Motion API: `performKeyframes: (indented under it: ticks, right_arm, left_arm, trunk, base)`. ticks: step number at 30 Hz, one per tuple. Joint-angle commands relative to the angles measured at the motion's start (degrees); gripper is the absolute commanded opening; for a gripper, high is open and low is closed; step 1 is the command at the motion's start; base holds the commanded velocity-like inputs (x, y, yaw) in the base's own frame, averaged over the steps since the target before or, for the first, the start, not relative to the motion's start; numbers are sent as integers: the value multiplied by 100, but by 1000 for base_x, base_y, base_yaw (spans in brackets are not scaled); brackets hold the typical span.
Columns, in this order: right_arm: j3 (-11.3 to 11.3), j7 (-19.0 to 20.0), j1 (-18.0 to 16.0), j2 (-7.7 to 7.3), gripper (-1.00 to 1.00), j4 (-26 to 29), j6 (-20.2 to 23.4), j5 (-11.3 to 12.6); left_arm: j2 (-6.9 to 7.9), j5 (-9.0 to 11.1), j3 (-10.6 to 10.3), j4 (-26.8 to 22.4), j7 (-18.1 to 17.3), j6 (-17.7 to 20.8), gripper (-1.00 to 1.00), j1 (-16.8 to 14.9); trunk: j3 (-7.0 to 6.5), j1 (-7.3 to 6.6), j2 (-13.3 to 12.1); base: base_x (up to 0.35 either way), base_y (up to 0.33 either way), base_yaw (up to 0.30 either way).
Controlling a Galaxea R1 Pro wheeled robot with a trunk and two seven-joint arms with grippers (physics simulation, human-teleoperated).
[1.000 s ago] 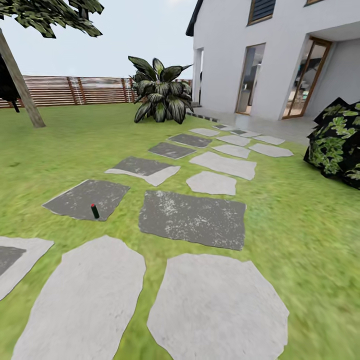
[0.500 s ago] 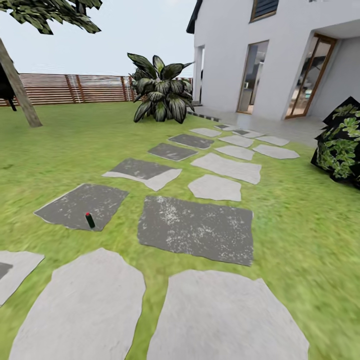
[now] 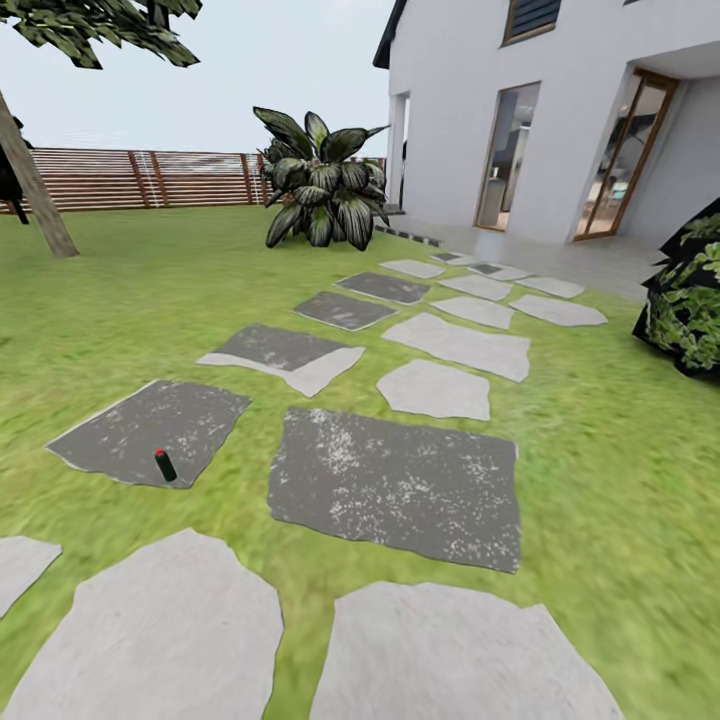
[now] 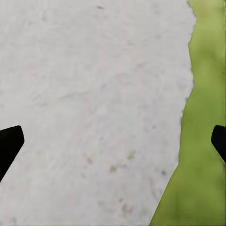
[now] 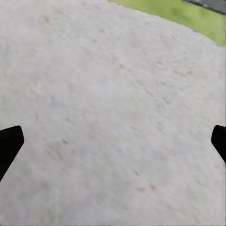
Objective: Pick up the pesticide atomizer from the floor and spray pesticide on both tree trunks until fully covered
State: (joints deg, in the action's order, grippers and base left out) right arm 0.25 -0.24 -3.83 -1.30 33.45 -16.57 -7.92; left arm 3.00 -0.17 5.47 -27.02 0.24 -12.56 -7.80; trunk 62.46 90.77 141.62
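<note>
- Left tool (image 4: pixel 113 141) with black fingertips (image 4: pixel 9 143) spread wide at the two edges of its wrist view, nothing between them; under it a pale paving slab (image 4: pixel 89 108) beside a strip of grass (image 4: pixel 202 141).
- Right tool (image 5: pixel 113 141) likewise spread apart and holding nothing, black fingertips (image 5: pixel 9 143) at either edge, hanging over pale grey stone (image 5: pixel 108 113) with a sliver of grass at one corner.
- Garden lawn (image 3: pixel 620 480) across the head view, crossed by a path of stepping stones, dark and light, running toward the white house (image 3: pixel 560 110).
- Brown slatted fence (image 3: pixel 150 178) along the far side of the lawn, seen from the head camera alone.
- Tree trunk (image 3: pixel 35 195) leaning at far left, jagged dark foliage (image 3: pixel 100 25) above it.
- Broad-leaved striped plant (image 3: pixel 320 180) standing near the house corner; dark leafy bush (image 3: pixel 690 300) at right edge.
- Dark paving slab (image 3: pixel 150 430) left of centre.
- Pesticide atomizer (image 3: pixel 165 465), small, dark green with a red top, standing slightly tilted on the near edge of that dark slab, well ahead of both tools and seen from the head camera alone.
</note>
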Motion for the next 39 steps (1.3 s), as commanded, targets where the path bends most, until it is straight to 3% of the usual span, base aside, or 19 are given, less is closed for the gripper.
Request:
performKeyframes:
  ticks: [1,39]
  right_arm:
    - [2,-3,-2,-2,100,-1,-16,-34]
    - [7,6,-4,-19,100,-19,-14,-43]
  left_arm:
    - [-1,-2,7,4,2,-19,100,-3]
    - [-9,-9,-2,4,2,-19,100,-3]
  trunk:
    - [5,2,1]
    - [5,2,1]
  base:
    - [339,0,0]
    - [338,-21,0]
